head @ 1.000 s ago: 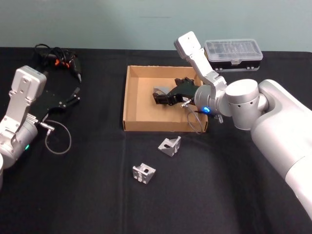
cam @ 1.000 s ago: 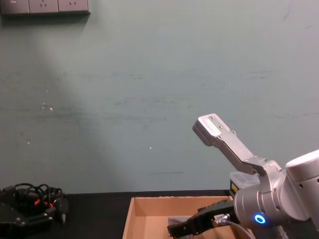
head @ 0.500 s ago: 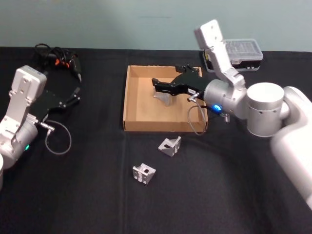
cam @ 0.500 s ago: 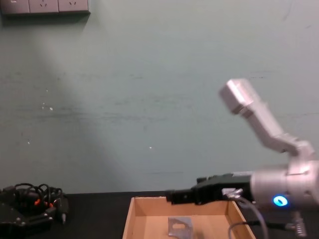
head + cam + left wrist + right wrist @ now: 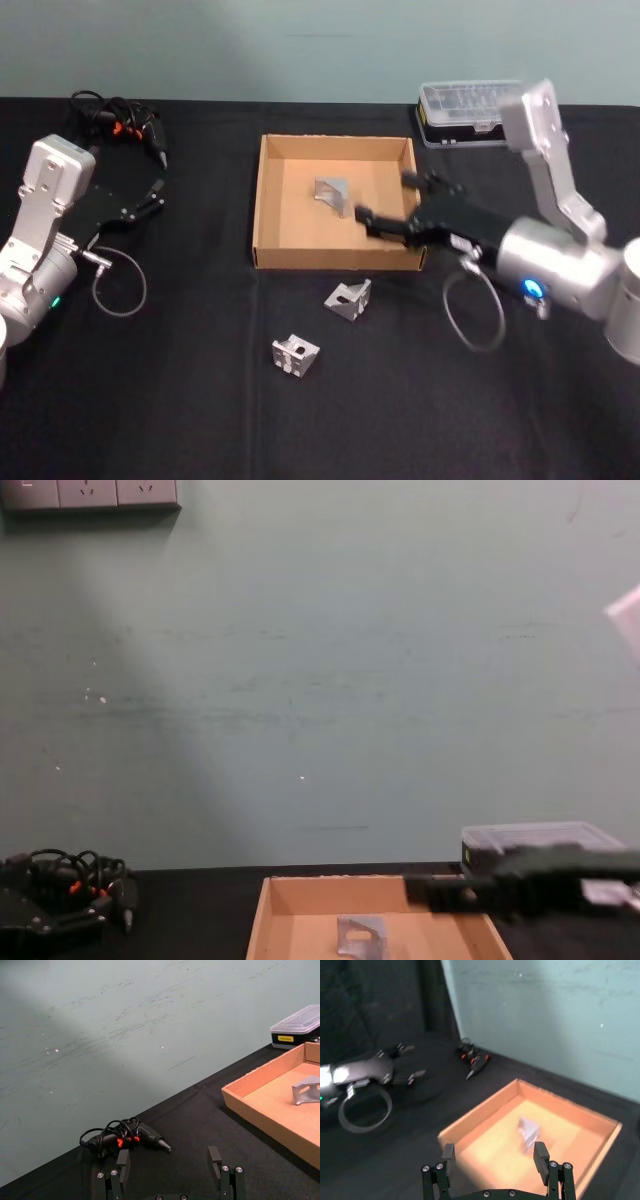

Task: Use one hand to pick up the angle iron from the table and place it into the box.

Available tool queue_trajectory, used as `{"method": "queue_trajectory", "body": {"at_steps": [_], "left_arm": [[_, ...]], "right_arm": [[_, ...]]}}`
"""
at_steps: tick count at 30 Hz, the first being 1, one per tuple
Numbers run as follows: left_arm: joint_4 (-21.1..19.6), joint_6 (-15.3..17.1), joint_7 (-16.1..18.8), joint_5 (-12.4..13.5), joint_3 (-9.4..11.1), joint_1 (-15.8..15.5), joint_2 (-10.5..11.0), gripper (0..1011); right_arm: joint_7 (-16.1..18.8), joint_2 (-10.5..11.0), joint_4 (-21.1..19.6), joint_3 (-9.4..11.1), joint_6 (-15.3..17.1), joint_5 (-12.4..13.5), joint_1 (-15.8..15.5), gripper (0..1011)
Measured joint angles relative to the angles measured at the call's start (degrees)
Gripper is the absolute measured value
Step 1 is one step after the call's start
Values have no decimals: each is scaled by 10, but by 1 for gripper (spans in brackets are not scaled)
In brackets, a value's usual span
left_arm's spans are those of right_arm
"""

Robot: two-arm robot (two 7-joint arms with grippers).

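Lower centre of the head view: a loose angle iron (image 5: 296, 356) lies on the black table (image 5: 200, 420). A second angle iron (image 5: 348, 298) lies just above it in the frame, near the front wall of the tan box (image 5: 330, 259) but apart from it. Inside the box, toward its far side, a third angle iron (image 5: 331, 191) rests on the cardboard floor with nothing touching it. Right of centre, the right gripper (image 5: 383, 197) hangs over the box's right-hand wall, released and empty; its wrist view shows the fingers (image 5: 540, 1152) spread wide above the tray. At the left edge the left arm sits parked, the left gripper (image 5: 155, 195) spread and holding nothing. Farther back, a clear-lidded black case (image 5: 470, 110) sits at upper right and a cable tangle (image 5: 115, 118) at upper left.
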Motion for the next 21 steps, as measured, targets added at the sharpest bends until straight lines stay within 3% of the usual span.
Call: {"method": "queue_trajectory", "body": {"at_steps": [7,12,21], "left_arm": [[0,0,0,0,0,0,0,1011],[0,0,0,0,0,0,0,1011],[0,0,0,0,0,0,0,1011]], "right_arm": [[6,60,-76,12,5,19,-91,1003],[9,87,-100,8,-12,18,-126,1003],[-26,91,-107,-16,-26,-2,-144,1003]]}}
